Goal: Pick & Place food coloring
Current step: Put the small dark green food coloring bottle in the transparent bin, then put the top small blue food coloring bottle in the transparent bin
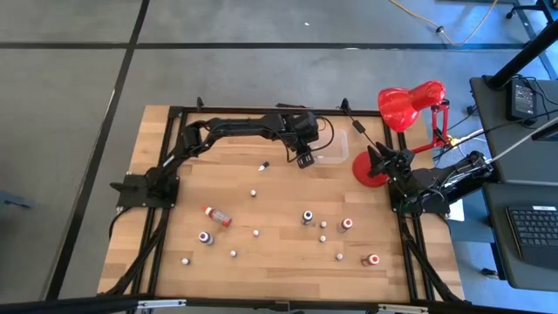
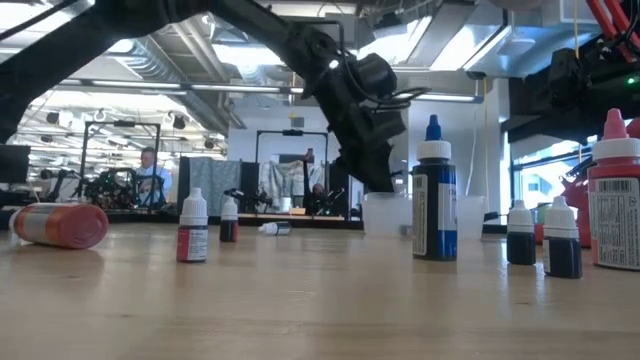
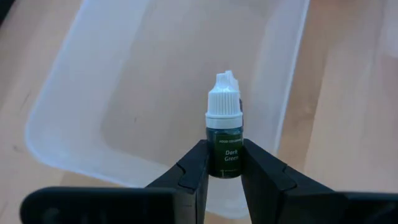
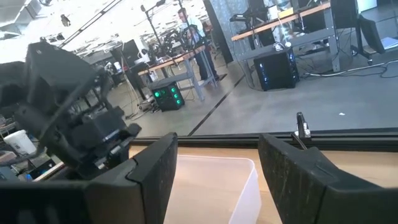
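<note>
Clamped between the two dark fingers (image 3: 189, 180) of the left claw (image 3: 224, 171) is a small dark green food coloring bottle (image 3: 224, 149) with a white cap, its label reading "Dark Green". It stands upright in the grip, held above the clear plastic tub (image 3: 81, 149), where another small white-capped bottle shows just behind it. Seen from above, the left claw (image 1: 304, 160) hangs at the tub's (image 1: 336, 148) left edge, near the far side of the wooden bench (image 1: 279, 253).

More food coloring bottles are scattered over the bench: a red one lying on its side (image 1: 217, 215), a taller blue one standing (image 1: 308, 216), red-capped ones at (image 1: 347, 224) and (image 1: 371, 259), and several tiny whitish ones such as (image 1: 255, 233).

At the right edge, beside the red desk lamp (image 1: 408, 105), waits the right claw (image 1: 379, 162), its fingers (image 4: 155, 168) spread wide apart with nothing between them.
</note>
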You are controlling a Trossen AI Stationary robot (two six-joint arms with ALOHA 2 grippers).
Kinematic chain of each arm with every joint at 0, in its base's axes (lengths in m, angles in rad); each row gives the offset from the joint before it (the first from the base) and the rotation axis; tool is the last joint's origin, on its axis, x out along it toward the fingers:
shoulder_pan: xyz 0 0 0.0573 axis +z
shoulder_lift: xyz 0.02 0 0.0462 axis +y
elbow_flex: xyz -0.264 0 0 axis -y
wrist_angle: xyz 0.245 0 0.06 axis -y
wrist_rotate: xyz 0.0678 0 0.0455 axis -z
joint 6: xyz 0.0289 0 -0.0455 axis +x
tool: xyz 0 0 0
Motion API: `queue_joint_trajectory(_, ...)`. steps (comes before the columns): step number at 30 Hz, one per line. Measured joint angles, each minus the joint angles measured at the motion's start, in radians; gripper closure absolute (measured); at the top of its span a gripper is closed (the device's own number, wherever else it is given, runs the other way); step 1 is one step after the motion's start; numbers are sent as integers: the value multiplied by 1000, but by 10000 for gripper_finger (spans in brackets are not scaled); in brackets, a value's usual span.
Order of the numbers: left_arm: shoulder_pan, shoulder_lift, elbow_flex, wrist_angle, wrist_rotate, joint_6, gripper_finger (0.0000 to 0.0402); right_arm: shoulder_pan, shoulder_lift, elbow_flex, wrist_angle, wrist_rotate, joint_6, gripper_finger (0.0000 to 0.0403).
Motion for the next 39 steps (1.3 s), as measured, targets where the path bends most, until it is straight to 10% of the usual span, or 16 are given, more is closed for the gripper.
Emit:
queue_joint_trajectory(30,0,27,0,-5,-5,3,260,0,0,0,0,-2,-3,176)
queue_joint_trajectory(39,24,-113,-1,-229,-64,65,240,0,0,0,-1,-2,-3,176)
